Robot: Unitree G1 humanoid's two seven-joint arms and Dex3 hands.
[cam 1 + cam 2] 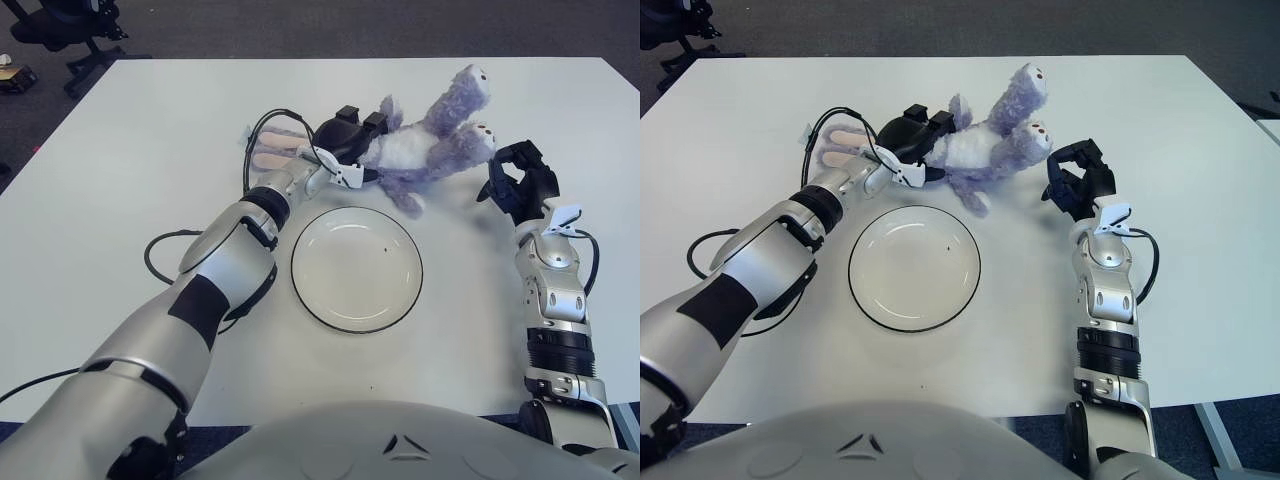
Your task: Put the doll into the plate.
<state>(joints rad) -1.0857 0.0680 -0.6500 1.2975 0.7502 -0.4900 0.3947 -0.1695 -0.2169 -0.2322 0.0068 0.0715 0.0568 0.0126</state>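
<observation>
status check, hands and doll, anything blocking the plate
Left hand shut on the purple plush doll, beyond the plate. Right hand idle, right of the doll. Doll not yet in plate; nothing blocking.
</observation>
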